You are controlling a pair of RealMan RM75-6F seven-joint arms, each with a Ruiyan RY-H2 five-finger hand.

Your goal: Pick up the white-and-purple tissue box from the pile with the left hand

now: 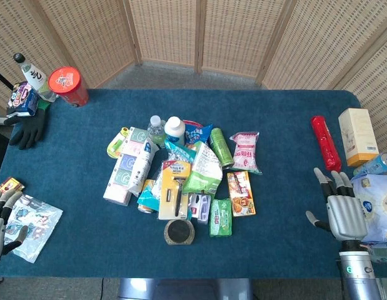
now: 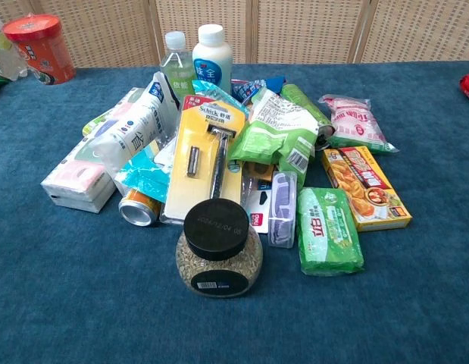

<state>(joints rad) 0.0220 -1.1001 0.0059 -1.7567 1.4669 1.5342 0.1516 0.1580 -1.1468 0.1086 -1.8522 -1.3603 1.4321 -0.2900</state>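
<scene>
The white-and-purple tissue box [image 1: 120, 177] lies at the left edge of the pile, and in the chest view the tissue box [image 2: 76, 178] sits at mid-height at the left. A soft white tissue pack [image 1: 141, 161] leans across its right side. My left hand [image 1: 2, 219] hovers at the table's near left edge, far from the box, with its fingers apart and nothing in it. By the near right edge my right hand [image 1: 339, 209] hovers, fingers spread and empty. The chest view shows neither hand.
The pile also holds a yellow razor card [image 2: 207, 155], a black-lidded jar [image 2: 219, 250], a can [image 2: 138, 209], bottles and green packets. A clear bag [image 1: 34, 226] lies beside my left hand. A black glove [image 1: 29, 128] and red cup [image 1: 69, 85] are far left; a red tube [image 1: 326, 142] lies right.
</scene>
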